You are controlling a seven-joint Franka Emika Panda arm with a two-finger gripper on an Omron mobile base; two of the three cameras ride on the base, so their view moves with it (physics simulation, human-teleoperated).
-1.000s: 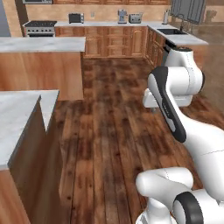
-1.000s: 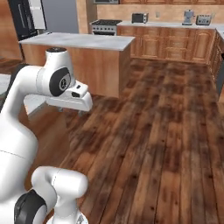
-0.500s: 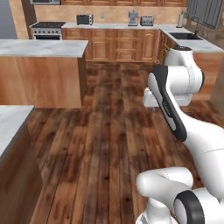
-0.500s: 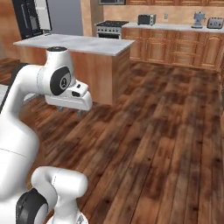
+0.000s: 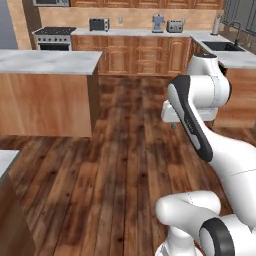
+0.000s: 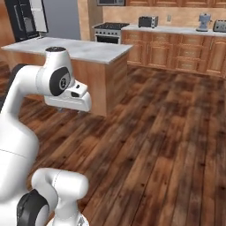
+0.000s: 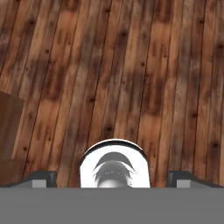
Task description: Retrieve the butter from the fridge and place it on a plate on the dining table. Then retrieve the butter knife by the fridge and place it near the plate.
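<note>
The fridge [image 6: 25,20], tall and matte black, stands at 11 o'clock in the right base view, far beyond the marble-topped island [image 6: 70,49] and well apart from the gripper [image 7: 112,177]. No butter, plate or knife can be made out from here.

The dark wood plank floor [image 5: 115,165] spreads across the kitchen, running between the island at 10 o'clock in the left base view and the long run of brown cabinets [image 5: 145,52] along the back wall at 12 o'clock. A stove [image 6: 108,32] sits at 12 o'clock in the right base view, with a toaster oven [image 6: 148,21] on the counter just to its right. A sink counter [image 5: 227,50] shows at 2 o'clock in the left base view.

The white arm [image 5: 200,105] folds at mid-height, its hand pointing down at bare planks. In the hand view the two dark fingertips [image 7: 41,178] stand at the far 7 and 5 o'clock corners, spread as wide as they go, with nothing held between them. A corner of wooden cabinet side [image 7: 8,127] shows at 9 o'clock.
</note>
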